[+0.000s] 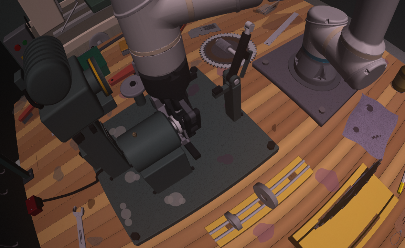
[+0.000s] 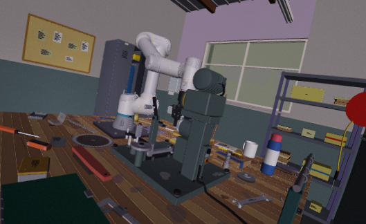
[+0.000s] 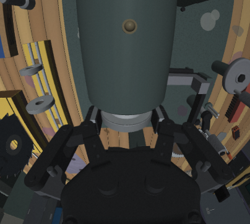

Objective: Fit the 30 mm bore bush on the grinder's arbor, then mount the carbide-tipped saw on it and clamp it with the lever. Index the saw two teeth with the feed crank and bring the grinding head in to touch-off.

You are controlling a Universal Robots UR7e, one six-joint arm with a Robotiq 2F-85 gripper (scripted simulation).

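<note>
The bore bush (image 3: 126, 122) is mostly hidden, showing as a pale grey ring at the end of the grinder's dark round spindle housing (image 1: 148, 140), and it sits gripped between the fingers of my gripper (image 1: 179, 123). Two more bushes (image 1: 265, 195) (image 1: 233, 220) stand on the rails of a yellow rack on the bench in front of the grinder. A saw blade stands in a yellow holder to the right. Another toothed saw (image 1: 228, 51) lies flat behind the upright clamp lever (image 1: 239, 55). The grinding head (image 1: 62, 80) sits to the left.
The clamp lever's post (image 1: 233, 98) stands just right of my wrist, and a handwheel rises to the left. My arm's base plate (image 1: 302, 80) lies further right. A spanner (image 1: 80, 226), a purple cloth (image 1: 370, 125) and a pencil (image 1: 404, 174) lie on the bench.
</note>
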